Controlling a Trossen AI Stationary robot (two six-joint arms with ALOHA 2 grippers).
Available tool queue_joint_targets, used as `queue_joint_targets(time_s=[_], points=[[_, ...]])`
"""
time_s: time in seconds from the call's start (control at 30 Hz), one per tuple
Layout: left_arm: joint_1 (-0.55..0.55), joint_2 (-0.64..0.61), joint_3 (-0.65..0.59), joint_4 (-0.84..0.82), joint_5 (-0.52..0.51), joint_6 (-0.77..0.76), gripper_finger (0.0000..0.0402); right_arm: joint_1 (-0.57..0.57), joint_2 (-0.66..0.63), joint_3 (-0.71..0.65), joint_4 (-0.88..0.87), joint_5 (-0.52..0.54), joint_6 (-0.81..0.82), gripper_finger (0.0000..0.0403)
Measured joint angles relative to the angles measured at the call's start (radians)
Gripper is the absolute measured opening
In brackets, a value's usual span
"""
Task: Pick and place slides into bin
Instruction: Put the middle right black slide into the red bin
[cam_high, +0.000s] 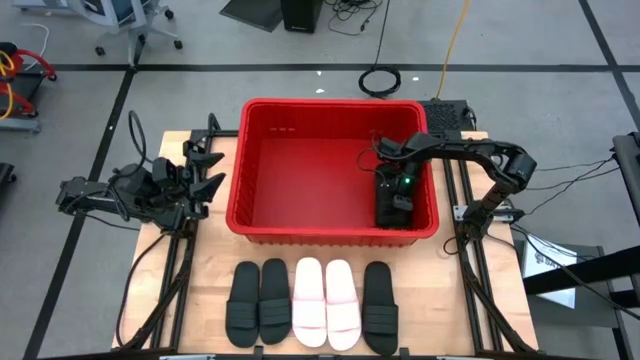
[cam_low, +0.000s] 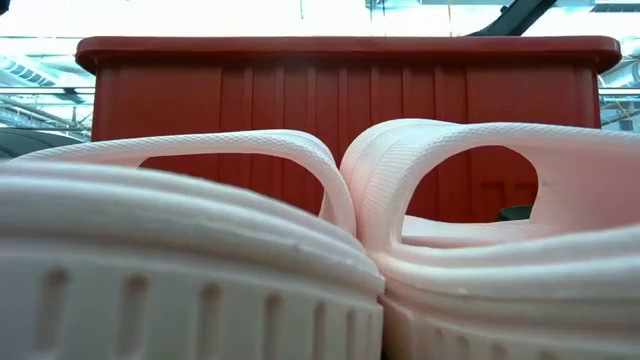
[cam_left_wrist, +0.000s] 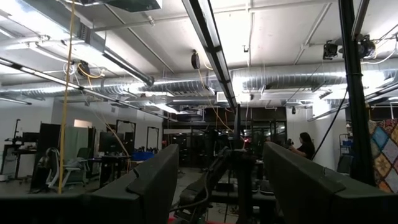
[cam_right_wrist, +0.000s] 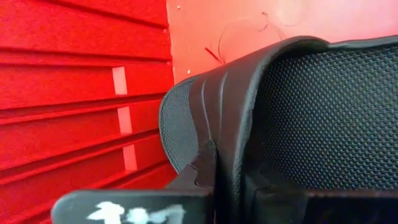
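The red bin (cam_high: 330, 104) stands in the middle of the table. My right gripper (cam_high: 392, 184) reaches down into its right near corner, shut on a black slide (cam_high: 395, 208) that lies along the right wall. Whether the slide rests on the bin's floor, I cannot tell. Near the table's front edge lie two black slides (cam_high: 259, 300), two white slides (cam_high: 326, 302) and one more black slide (cam_high: 379, 305), soles down in a row. The white pair (cam_low: 180, 250) fills the low view, with the bin (cam_low: 300, 100) behind it. My left gripper (cam_high: 205, 170) waits open at the left, pointing up. My right gripper (cam_right_wrist: 227, 180) pinches the black slide's ribbed strap at its edge (cam_right_wrist: 231, 146). One finger (cam_right_wrist: 198, 180) is on the strap's outer side and the other sits under the strap, against its textured inner face. The fingers slant down from the table's right.
The bin's red ribbed wall (cam_right_wrist: 81, 93) stands close beside the held slide. My left gripper's open fingers (cam_left_wrist: 149, 180) look out at the room, where a person (cam_left_wrist: 305, 146) stands far off. Bare table lies left and right of the row of slides.
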Motion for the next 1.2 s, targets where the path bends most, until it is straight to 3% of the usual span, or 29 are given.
queue_joint_targets(time_s=[0.17, 0.4, 0.63, 0.77, 1.2], points=[[0.000, 0.000, 0.000, 0.025, -0.008, 0.022, 0.0241, 0.000, 0.000, 0.000, 0.005, 0.000, 0.018, 0.0013], [0.000, 0.000, 0.000, 0.086, -0.012, 0.162, 0.0241, 0.000, 0.000, 0.000, -0.011, 0.004, 0.018, 0.0050], [0.000, 0.000, 0.000, 0.104, -0.141, 0.236, 0.0241, 0.000, 0.001, 0.000, -0.036, 0.007, -0.001, 0.0096], [0.000, 0.000, 0.000, 0.107, -0.182, 0.243, 0.0241, 0.000, 0.001, 0.000, -0.036, 0.005, -0.005, 0.0125], [0.000, 0.000, 0.000, 0.107, -0.183, 0.248, 0.0241, -0.001, -0.030, 0.031, -0.065, 0.006, 0.007, 0.0208]])
